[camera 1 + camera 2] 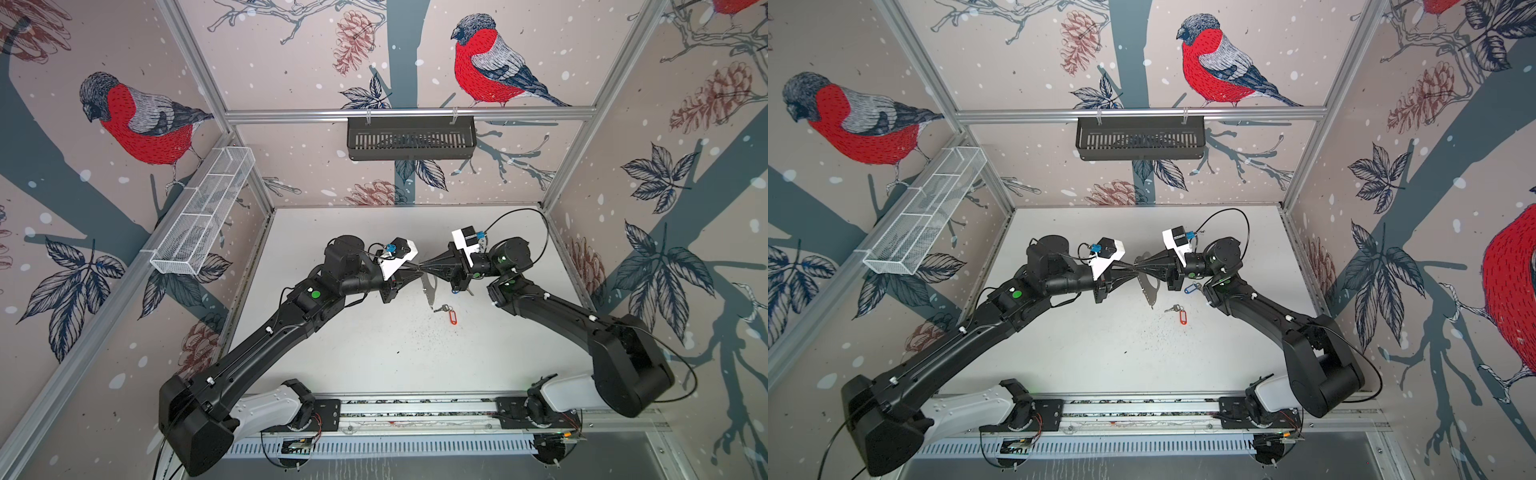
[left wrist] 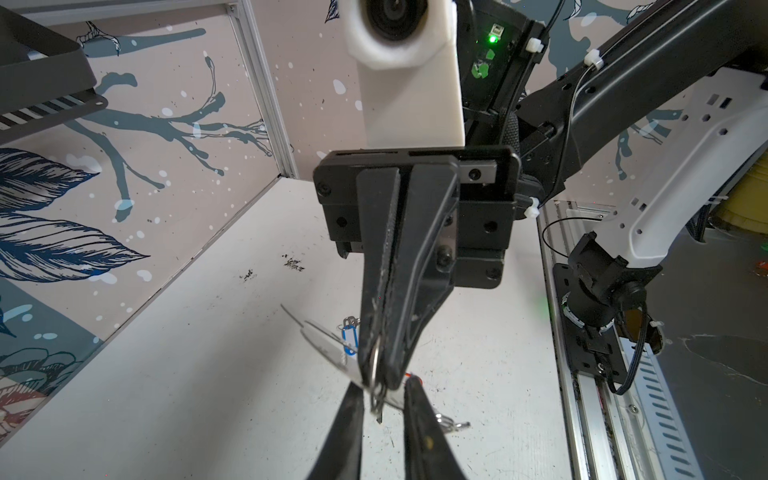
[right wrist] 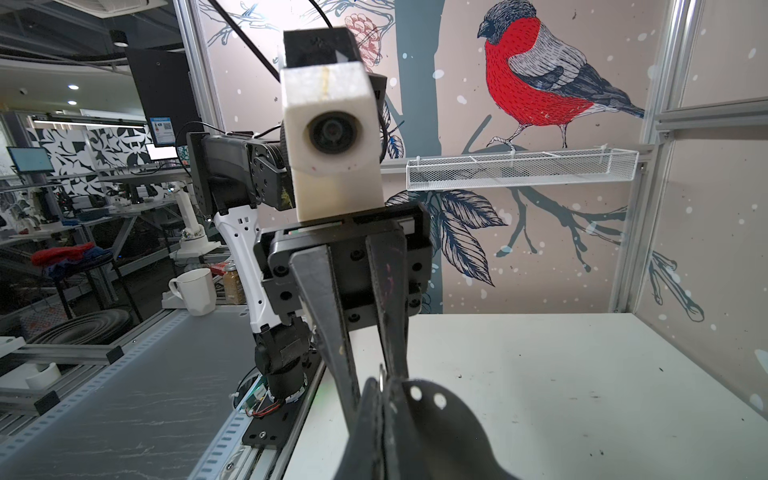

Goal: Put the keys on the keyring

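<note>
Above the table, ring preparation: my right gripper (image 2: 379,374) clamps the keyring (image 3: 449,424); I cannot tell whether my left gripper (image 3: 376,374) pinches its metal ring (image 2: 375,361). Next, I judge, fetching the red-tagged keys (image 1: 451,318) demands fine alignment.

Bright, even light, soft shadows, edges warped

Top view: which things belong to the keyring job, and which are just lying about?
Job: keyring plate, blue-tag key, red-tag key.
Just there: white mesh tray, black wall basket.
</note>
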Controlling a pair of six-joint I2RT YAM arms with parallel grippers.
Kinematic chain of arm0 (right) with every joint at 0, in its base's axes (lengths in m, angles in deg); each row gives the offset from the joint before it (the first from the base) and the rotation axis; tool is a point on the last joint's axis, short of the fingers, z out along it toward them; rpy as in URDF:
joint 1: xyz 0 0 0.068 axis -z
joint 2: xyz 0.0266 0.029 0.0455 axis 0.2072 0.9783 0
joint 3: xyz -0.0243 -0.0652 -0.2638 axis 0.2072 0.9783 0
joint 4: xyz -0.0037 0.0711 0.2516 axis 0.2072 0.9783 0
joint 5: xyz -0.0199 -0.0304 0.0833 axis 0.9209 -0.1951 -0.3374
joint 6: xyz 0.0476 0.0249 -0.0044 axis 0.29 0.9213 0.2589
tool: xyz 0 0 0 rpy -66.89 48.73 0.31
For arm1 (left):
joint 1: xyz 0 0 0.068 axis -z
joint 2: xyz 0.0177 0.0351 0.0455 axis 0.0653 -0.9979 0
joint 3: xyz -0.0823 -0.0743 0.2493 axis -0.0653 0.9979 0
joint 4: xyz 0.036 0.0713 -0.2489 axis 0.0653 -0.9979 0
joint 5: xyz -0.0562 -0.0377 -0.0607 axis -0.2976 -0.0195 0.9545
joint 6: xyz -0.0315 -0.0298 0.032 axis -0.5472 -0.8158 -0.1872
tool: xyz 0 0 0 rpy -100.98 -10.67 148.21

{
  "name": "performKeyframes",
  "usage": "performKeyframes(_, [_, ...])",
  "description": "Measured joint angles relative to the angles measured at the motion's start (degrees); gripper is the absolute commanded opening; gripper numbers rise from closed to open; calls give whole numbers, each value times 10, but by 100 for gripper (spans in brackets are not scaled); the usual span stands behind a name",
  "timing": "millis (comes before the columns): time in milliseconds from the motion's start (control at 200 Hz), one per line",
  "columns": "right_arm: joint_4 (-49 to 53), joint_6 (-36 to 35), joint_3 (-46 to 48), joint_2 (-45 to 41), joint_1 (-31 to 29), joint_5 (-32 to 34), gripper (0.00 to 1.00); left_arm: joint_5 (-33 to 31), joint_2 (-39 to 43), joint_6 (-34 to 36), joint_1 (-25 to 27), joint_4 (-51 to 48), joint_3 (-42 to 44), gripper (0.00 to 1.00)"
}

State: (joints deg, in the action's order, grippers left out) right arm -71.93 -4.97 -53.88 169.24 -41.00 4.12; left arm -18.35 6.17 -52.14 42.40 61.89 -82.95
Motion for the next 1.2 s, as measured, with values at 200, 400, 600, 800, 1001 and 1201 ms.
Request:
performKeyframes(200, [-13, 0, -1, 2, -4, 0, 0, -12, 14, -11, 0, 7, 10, 7])
performKeyframes(400, [-19, 0, -1, 5, -5, 0, 0, -14, 17, -15, 0, 8, 12, 10])
performKeyframes(600, [-15, 0, 0, 6, -5, 2, 0, -9, 18, -14, 0, 10, 12, 17])
performKeyframes(800, [-12, 0, 0, 8, -1, -1, 0, -9, 34, -9, 0, 14, 20, 15])
performKeyframes(1001, [-9, 2, 0, 8, 2, -5, 0, -15, 70, 2, 0, 26, 61, 13])
performKeyframes(1201, [-10, 13, -4, 13, 2, -10, 0, -32, 83, 3, 0, 45, 82, 15])
